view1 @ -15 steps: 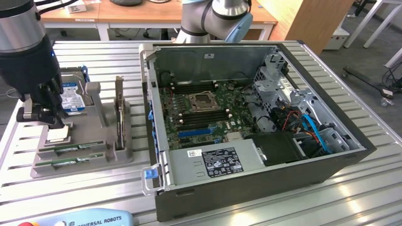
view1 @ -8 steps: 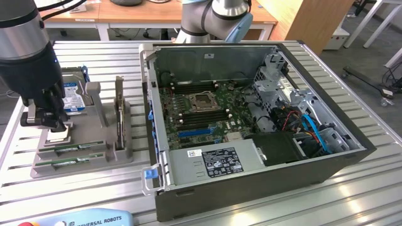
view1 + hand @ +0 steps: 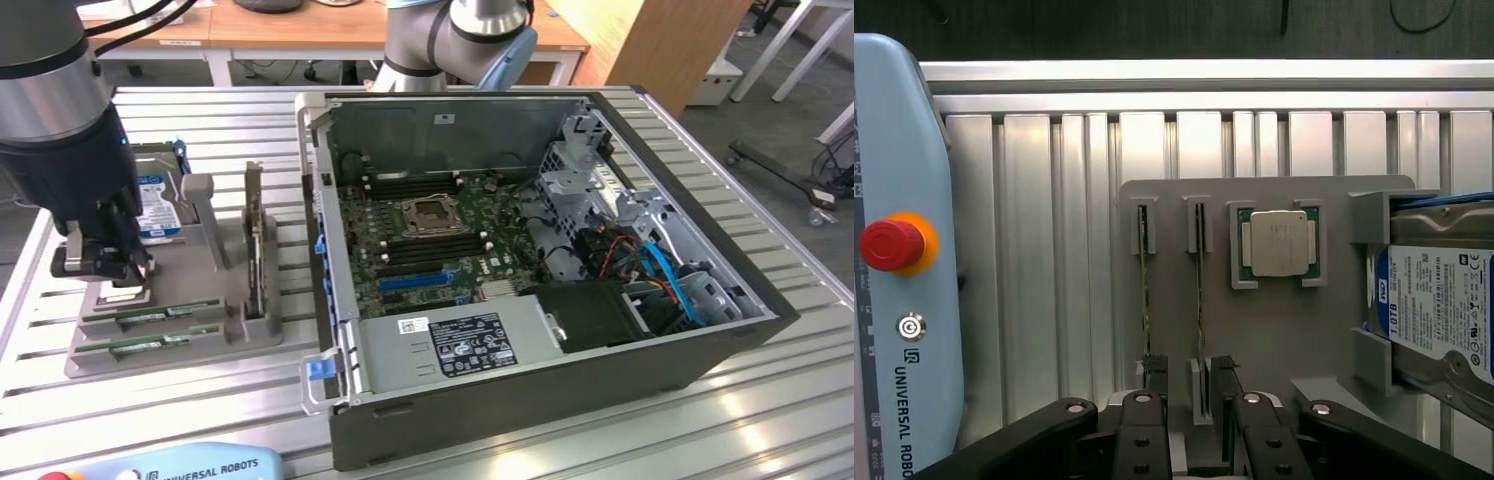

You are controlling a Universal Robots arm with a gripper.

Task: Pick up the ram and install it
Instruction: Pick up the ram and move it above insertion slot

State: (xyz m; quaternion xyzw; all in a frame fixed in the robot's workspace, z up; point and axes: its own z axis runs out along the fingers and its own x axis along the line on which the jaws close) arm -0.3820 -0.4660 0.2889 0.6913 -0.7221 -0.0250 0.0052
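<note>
Two sticks stand on edge in a grey holder (image 3: 1274, 340) — a spare stick (image 3: 1144, 300) just outside one finger, the ram (image 3: 1199, 300) between the gripper (image 3: 1190, 368)'s spread jaws, which pinch nothing. Past the jaws sit a silver chip (image 3: 1281, 243) — then a hard drive (image 3: 1439, 310).

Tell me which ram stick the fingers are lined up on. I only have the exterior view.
Observer: The fingers flank the end of the ram stick nearer the processor.
Operator: Shut on it?
Observer: No, open, one finger each side of it.
Operator: Where's the processor?
Observer: Flat in its pocket on the gray fixture, between that stick and the hard drive.
</note>
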